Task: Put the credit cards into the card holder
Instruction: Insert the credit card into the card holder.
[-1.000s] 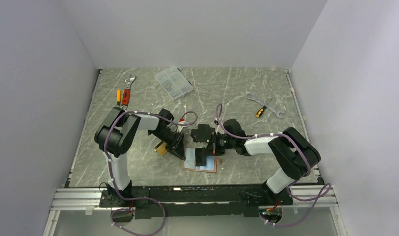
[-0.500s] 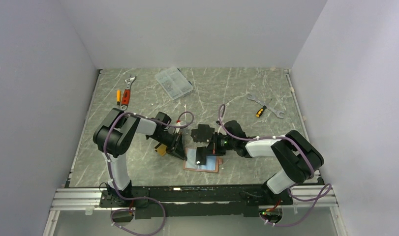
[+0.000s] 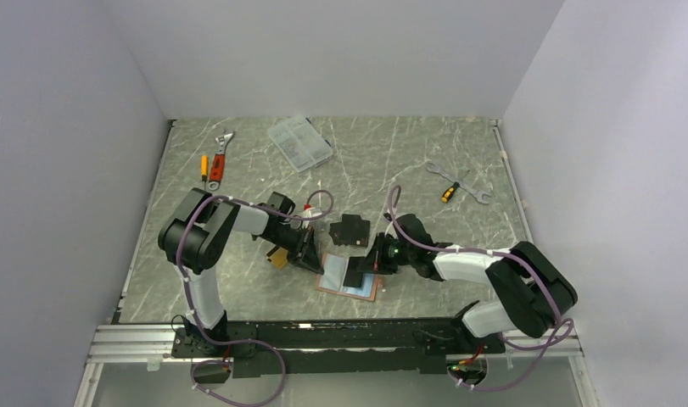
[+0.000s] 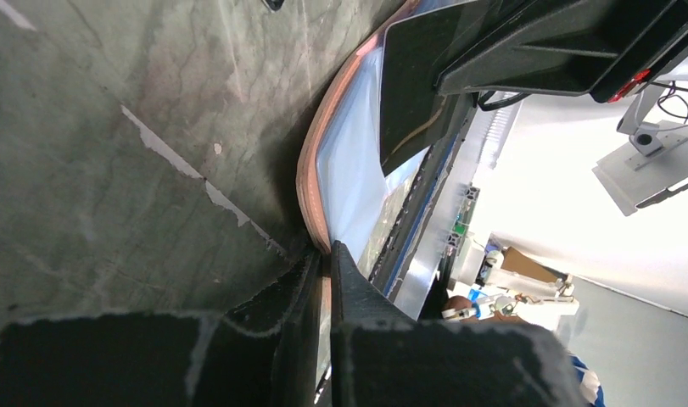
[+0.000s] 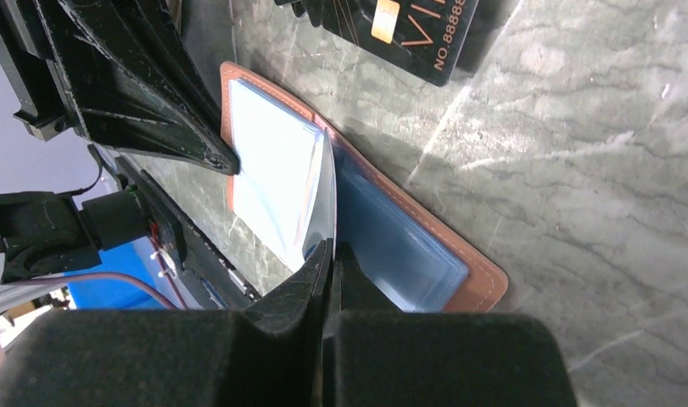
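Note:
The salmon-pink card holder (image 3: 367, 290) lies open on the table, pale-blue inside up. My left gripper (image 3: 310, 260) is shut on its left edge, and the pink rim (image 4: 310, 170) runs between the jaws (image 4: 327, 254). My right gripper (image 3: 357, 273) (image 5: 330, 248) is shut on a thin black credit card (image 5: 325, 191). This card stands on edge over the holder's inside (image 5: 383, 237), its far corner at the left pocket. In the left wrist view the card (image 4: 412, 85) looks dark. An orange-gold credit card (image 3: 278, 257) lies on the table just left of my left gripper.
A black flat piece with gold print (image 3: 350, 229) (image 5: 408, 34) lies just behind the holder. A clear compartment box (image 3: 299, 142) sits at the back. A wrench (image 3: 222, 142) and screwdriver (image 3: 204, 165) lie back left; another wrench (image 3: 467, 185) and screwdriver (image 3: 449, 192) back right.
My left jaws closed onto the card holder's edge. The right arm swung its elbow out to the right and lower, while its gripper stayed over the holder with the card.

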### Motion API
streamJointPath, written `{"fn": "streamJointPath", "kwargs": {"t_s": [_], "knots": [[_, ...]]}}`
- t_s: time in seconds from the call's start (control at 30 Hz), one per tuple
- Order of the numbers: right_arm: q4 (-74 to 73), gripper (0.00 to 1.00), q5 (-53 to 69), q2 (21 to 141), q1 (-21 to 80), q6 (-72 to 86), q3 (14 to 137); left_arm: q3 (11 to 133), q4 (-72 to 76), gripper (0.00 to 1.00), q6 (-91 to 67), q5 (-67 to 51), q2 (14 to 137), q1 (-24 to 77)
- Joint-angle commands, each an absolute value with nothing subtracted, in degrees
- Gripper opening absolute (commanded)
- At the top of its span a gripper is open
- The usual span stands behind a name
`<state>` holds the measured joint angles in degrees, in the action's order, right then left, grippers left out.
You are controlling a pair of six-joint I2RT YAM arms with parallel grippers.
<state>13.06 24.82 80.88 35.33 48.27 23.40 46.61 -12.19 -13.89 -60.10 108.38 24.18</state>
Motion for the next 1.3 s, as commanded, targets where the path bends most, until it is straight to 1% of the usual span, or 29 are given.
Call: {"fn": "streamJointPath", "kwargs": {"t_s": [0.0,0.13,0.27,0.47,0.7,0.87,1.0,1.27], "knots": [[6.5,0.0,19.0,79.2,36.3,48.1,22.1,46.2,-9.3,0.11,-14.2,-59.1,106.2,24.0],[6.4,0.0,18.6,79.5,37.8,48.2,22.8,45.9,-8.3,0.11,-15.1,-59.1,105.9,24.4],[6.2,0.0,18.5,80.3,37.9,48.2,23.3,45.4,-4.1,0.1,-18.7,-59.2,105.9,24.8],[1.9,0.0,14.7,75.7,36.6,45.0,27.1,46.2,1.7,0.09,-24.0,-58.7,105.6,24.4],[0.7,0.0,13.0,74.6,34.5,44.3,29.2,46.1,2.4,0.09,-25.7,-57.2,106.6,24.3],[3.1,0.0,11.8,72.5,34.5,45.8,27.7,45.8,3.5,0.09,-26.7,-56.5,107.2,24.2],[8.6,0.0,12.2,72.8,34.4,48.0,25.1,45.6,3.6,0.1,-27.0,-56.5,107.4,24.3],[11.9,0.0,12.3,74.5,34.5,50.8,22.9,45.3,4.2,0.1,-27.4,-56.3,107.6,24.3]]}}
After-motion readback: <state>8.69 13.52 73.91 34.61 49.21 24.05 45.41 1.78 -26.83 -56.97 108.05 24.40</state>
